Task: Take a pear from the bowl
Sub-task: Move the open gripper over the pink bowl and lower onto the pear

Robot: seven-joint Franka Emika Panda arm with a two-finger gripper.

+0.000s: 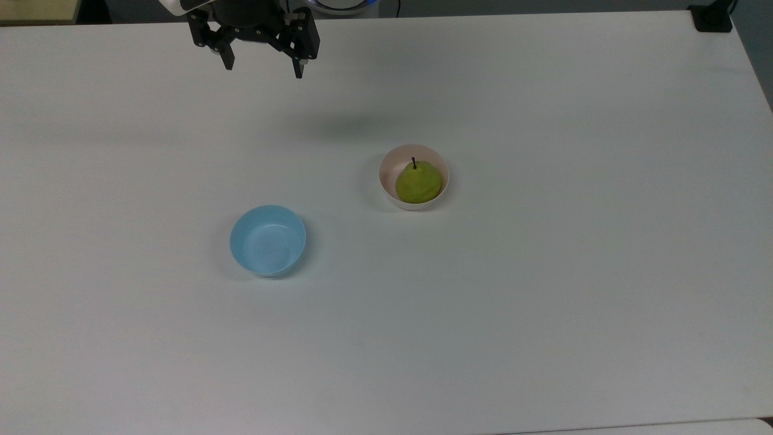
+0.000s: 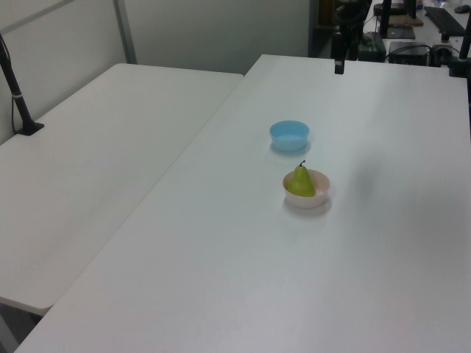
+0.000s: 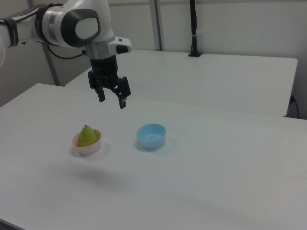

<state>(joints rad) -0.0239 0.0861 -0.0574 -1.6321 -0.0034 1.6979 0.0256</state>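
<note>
Nearest: bare counter (image 1: 543, 338) fills the foreground; nothing lies on it between the cameras and the bowls.
Pear (image 1: 418, 182): sits upright in the pink bowl (image 1: 388, 164), stem up, untouched; well below the jaws and off to the top view's right of them.
Gripper (image 1: 263, 65): hangs high over the far part of the counter, jaws apart and empty, pointing down.
Progress: nothing done yet, as I judge it; the reach across, the descent, the closing on the pear and the lift all remain.
Blue bowl (image 1: 267, 240): empty, well apart from the pink bowl, almost straight below the jaws in the top view.
Obstacles: none seen on the path to the pear; the pink rim close around the fruit looks like the one thing that might crowd the jaws.
Second table (image 2: 88, 169): beside the counter, away from the work.
</note>
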